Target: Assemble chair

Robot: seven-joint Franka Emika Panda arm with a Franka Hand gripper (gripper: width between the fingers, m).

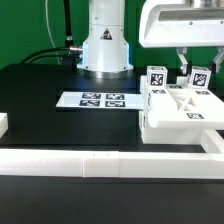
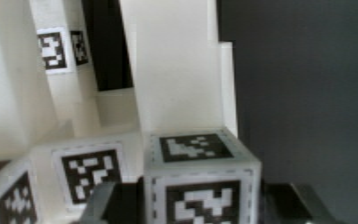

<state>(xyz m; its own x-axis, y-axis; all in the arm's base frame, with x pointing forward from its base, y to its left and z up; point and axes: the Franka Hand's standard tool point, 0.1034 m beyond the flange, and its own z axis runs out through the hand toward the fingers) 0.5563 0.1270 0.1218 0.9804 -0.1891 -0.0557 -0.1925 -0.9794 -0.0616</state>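
Observation:
The chair's white parts lie grouped at the exterior view's right. They are an X-braced seat (image 1: 186,108) and two tagged upright blocks, one (image 1: 156,78) and another (image 1: 198,76). My gripper (image 1: 197,64) hangs straight over the second block. In the wrist view that tagged block (image 2: 197,160) stands between my fingers (image 2: 115,206). One finger is close against it and so is the other. The gripper (image 2: 199,210) is closed on the block. More tagged white parts (image 2: 78,165) stand beside it.
The marker board (image 1: 102,100) lies flat in the middle of the black table. A long low white border wall (image 1: 90,161) runs along the front and turns up at the sides. The robot base (image 1: 104,45) stands at the back.

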